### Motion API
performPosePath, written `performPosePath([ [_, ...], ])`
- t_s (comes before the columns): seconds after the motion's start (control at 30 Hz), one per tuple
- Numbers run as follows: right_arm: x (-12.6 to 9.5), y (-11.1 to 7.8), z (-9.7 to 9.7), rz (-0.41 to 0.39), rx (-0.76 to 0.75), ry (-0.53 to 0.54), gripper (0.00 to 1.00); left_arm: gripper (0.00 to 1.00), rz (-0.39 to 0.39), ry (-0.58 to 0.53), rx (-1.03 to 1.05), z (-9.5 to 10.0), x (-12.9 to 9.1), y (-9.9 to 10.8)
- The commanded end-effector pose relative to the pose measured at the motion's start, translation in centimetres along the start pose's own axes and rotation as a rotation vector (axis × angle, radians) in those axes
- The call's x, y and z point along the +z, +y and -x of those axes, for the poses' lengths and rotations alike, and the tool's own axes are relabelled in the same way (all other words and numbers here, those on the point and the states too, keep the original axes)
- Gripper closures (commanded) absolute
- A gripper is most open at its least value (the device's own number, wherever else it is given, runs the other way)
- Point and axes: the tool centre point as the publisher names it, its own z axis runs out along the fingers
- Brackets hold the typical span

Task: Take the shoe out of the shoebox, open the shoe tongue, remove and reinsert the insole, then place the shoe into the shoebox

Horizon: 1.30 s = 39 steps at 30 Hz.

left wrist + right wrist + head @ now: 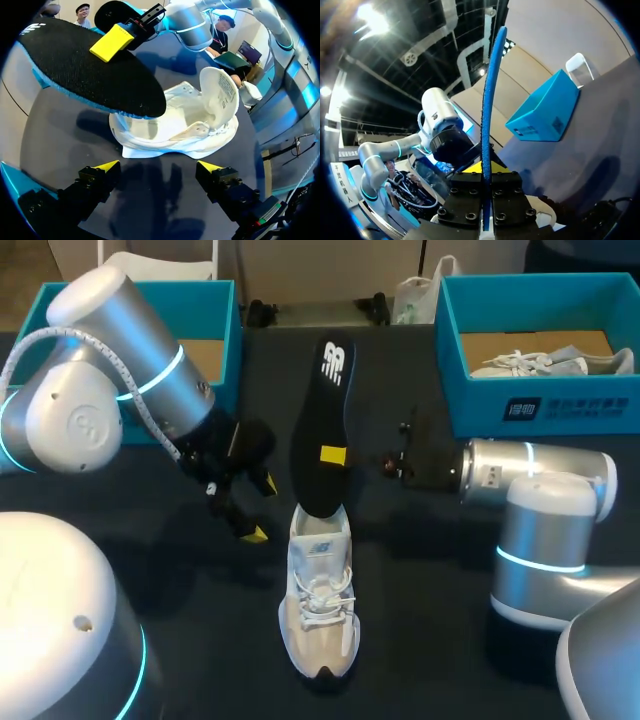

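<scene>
1. Right gripper [333,455] pinches the insole [322,400] by a thin edge, so it may twist or slip.
2. Shoe [320,605], at the table's 6 o'clock, is unheld. Left gripper [260,510] hangs wide open at its 10 o'clock, so pushing could slide it.

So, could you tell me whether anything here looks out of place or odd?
Only the insole: it is out of the shoe, pinched in the right gripper, with one end over the shoe's opening. The tongue is pulled open. Nothing looks spilled or damaged.
</scene>
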Motion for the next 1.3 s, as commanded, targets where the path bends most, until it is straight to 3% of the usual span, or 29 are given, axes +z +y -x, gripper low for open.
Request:
performPosePath([
  [0.03,0.2,0.0,-0.1,-0.001,0.001,-0.005,1.00,0.00,0.001,0.001,0.001,0.0,0.0,0.0],
  [0.5,1.0,-0.9,0.8,-0.013,-0.035,0.039,1.00,0.00,0.042,-0.026,0.009,-0.1,2.3,-0.2],
  [0.97,1.1,-1.2,0.6,-0.016,-0.058,0.054,1.00,0.00,0.048,-0.020,0.003,0.0,2.4,-0.1],
  [1.3,0.9,-1.3,1.4,0.039,-0.088,0.058,1.00,0.00,0.048,-0.020,0.003,0.0,2.4,-0.1],
])
